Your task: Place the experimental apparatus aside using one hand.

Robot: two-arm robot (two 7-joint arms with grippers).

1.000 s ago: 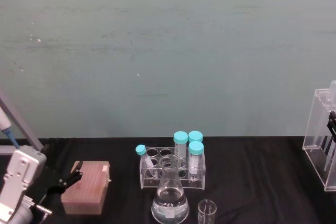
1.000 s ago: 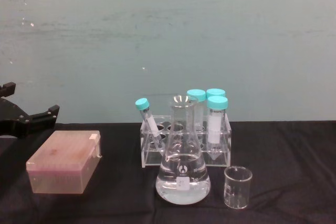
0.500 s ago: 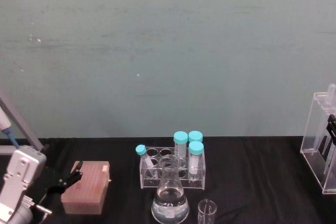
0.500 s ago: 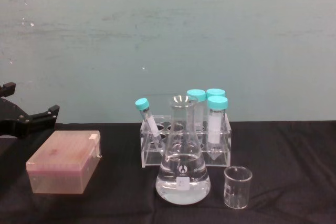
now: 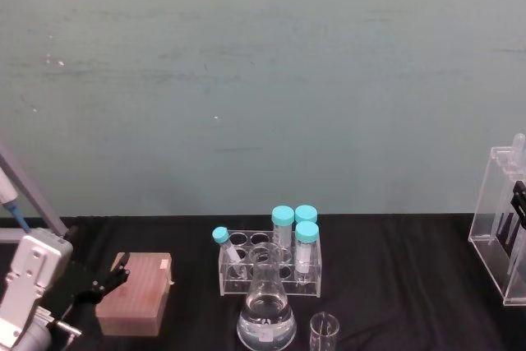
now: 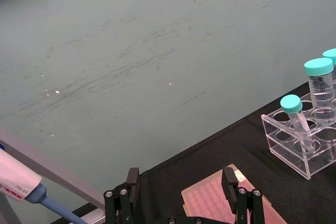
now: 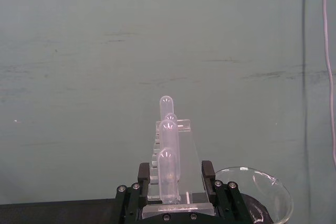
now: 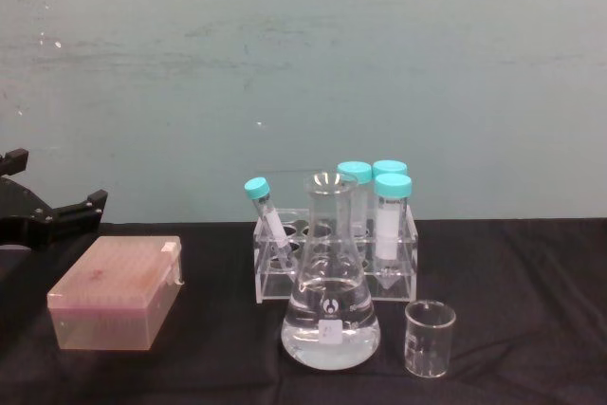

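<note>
Item 1, tall acrylic rack (image 5: 496, 240): stands at the far right edge of the black table (image 5: 394, 260), with a round glass vessel right beside it. Long clear tubes upright in it. Whether its base rests on the cloth cannot be told.

Item 2, right gripper (image 7: 176, 169): closed on the tall acrylic rack, one finger against each long side wall. The rack's long axis runs straight away from the wrist, tubes lined up one behind another.

Item 3, left gripper (image 6: 181, 176): spread wide, holding nothing, parked at the near left, just beside the pink tip box (image 8: 116, 293).

Item 4, conical flask (image 8: 330, 305) and small beaker (image 8: 430, 339): near centre, in front of the low tube rack (image 8: 270, 286), beaker to the flask's right.

Judgement: both lie left of the right gripper; the beaker is likely its closer next pick.
</note>
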